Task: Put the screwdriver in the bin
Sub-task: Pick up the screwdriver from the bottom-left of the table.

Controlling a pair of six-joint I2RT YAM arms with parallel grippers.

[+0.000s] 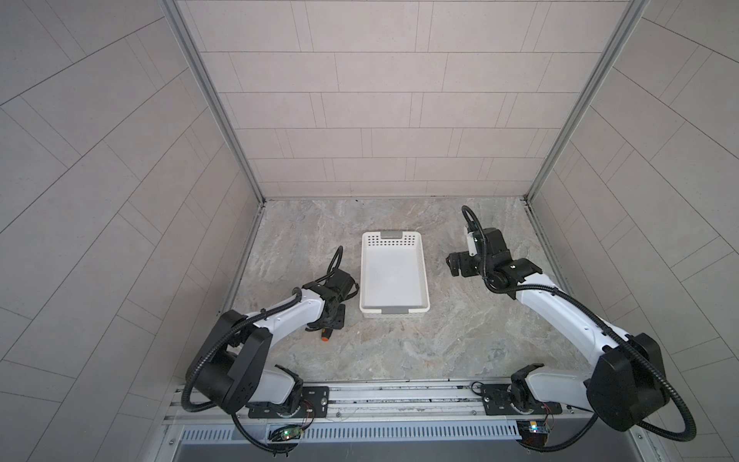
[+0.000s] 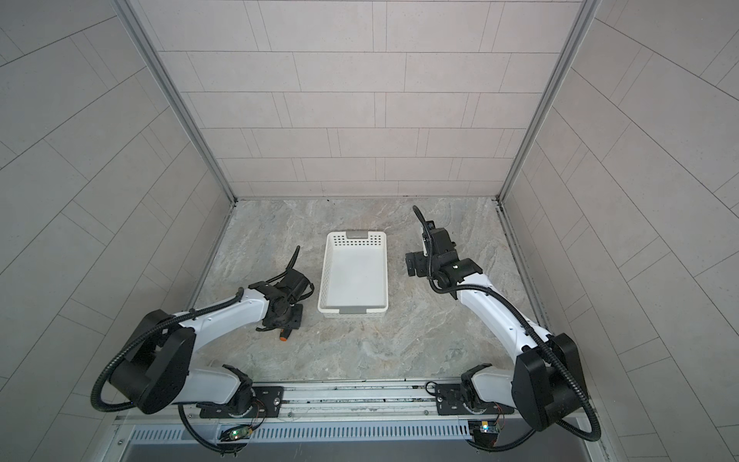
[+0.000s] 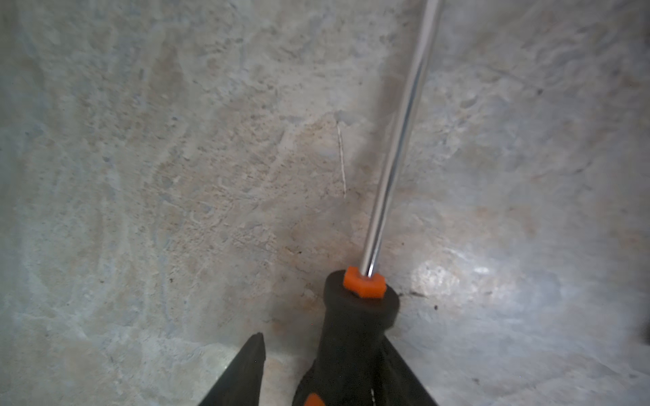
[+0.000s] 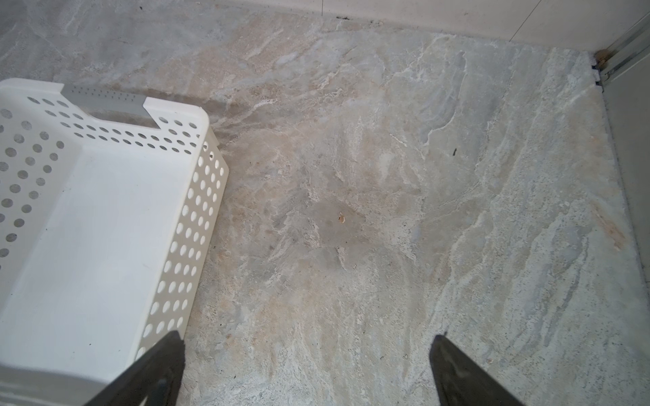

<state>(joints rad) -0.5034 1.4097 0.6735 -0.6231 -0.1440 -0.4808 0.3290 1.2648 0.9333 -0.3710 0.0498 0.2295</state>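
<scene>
The screwdriver (image 3: 355, 334) lies on the marble table, its black handle with an orange collar between the fingers of my left gripper (image 3: 323, 348) and its bright shaft pointing away. One finger rests against the handle; the other finger (image 3: 246, 372) stands a gap away from it, so the jaws are open around it. In both top views only the orange butt end (image 1: 325, 338) (image 2: 282, 338) pokes out from under the left gripper (image 1: 326, 322). The white bin (image 1: 394, 276) (image 2: 354, 276) sits empty at the table's middle. To its right hovers my right gripper (image 4: 307, 335), open and empty.
The bin's perforated side wall (image 4: 186, 228) lies close beside one right fingertip. Tiled walls close off the table at the back and both sides. A metal rail (image 1: 380, 396) with the arm bases runs along the front edge.
</scene>
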